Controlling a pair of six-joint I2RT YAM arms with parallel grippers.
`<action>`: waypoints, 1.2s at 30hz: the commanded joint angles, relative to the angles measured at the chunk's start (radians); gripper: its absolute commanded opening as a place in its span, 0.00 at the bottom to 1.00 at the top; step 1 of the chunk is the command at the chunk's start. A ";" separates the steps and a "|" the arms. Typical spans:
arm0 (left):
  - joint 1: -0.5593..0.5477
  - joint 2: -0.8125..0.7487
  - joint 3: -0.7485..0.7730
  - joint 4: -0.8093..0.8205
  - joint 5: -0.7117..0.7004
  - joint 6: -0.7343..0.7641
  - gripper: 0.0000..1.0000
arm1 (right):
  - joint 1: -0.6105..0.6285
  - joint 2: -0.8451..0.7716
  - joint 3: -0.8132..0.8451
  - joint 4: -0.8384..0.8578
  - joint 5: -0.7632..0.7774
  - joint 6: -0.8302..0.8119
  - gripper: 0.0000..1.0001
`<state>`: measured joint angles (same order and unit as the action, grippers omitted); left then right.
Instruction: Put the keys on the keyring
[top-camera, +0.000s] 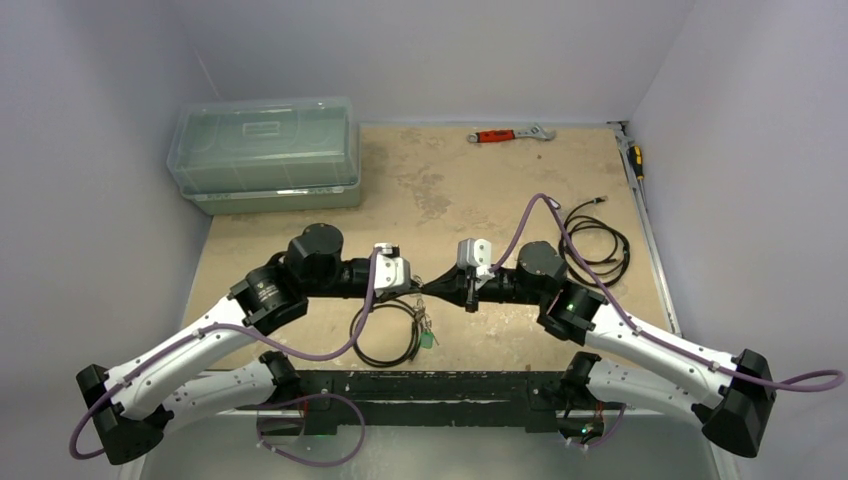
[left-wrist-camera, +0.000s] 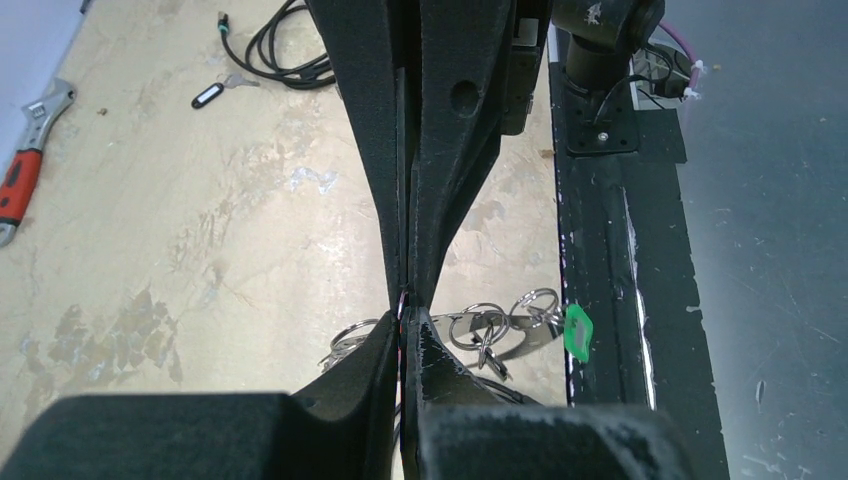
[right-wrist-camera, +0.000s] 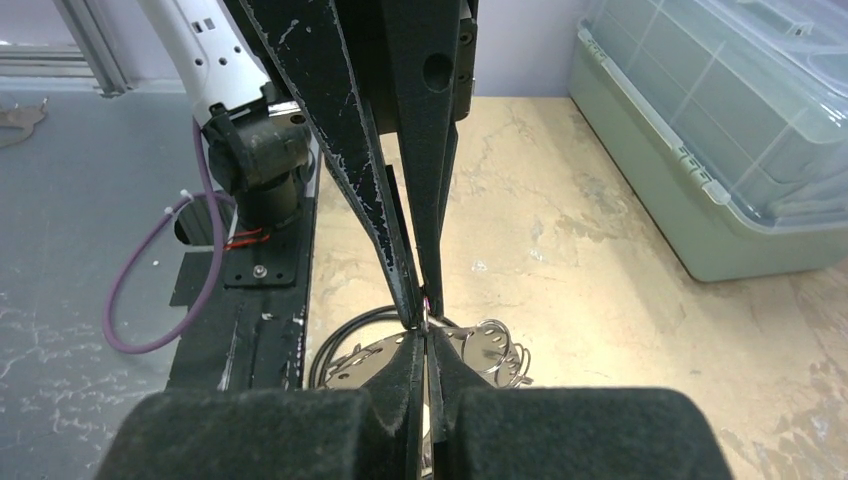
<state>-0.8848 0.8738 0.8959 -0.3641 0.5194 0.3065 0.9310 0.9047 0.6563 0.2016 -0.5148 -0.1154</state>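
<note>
Meeting tip to tip over the keys (left-wrist-camera: 490, 335), threading apparently not yet begun.
Left pincer (left-wrist-camera: 404, 325) and right pincer (right-wrist-camera: 425, 335) are both clenched. Keys and keyring (top-camera: 383, 363) hang from the pincer tips, lower centre overhead. Next: open the left pincer, leaving the keys to the right.

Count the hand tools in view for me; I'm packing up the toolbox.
2. A red-handled wrench lies at the far edge of the table, near the middle. A yellow-and-black-handled tool, probably a screwdriver, lies along the far right edge. Others may be hidden from view.
</note>
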 joint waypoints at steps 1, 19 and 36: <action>-0.006 0.020 0.039 0.074 0.047 -0.023 0.00 | 0.015 -0.001 0.047 0.065 -0.013 -0.007 0.00; -0.006 -0.224 0.010 0.080 -0.069 -0.116 0.95 | 0.015 -0.157 -0.052 0.183 0.150 0.040 0.00; -0.006 0.015 -0.005 0.168 -0.731 -0.664 0.99 | 0.015 -0.372 -0.075 0.188 0.686 0.148 0.00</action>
<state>-0.8871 0.8051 0.8688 -0.2390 -0.0078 -0.1825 0.9424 0.5812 0.5510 0.3553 -0.0319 -0.0151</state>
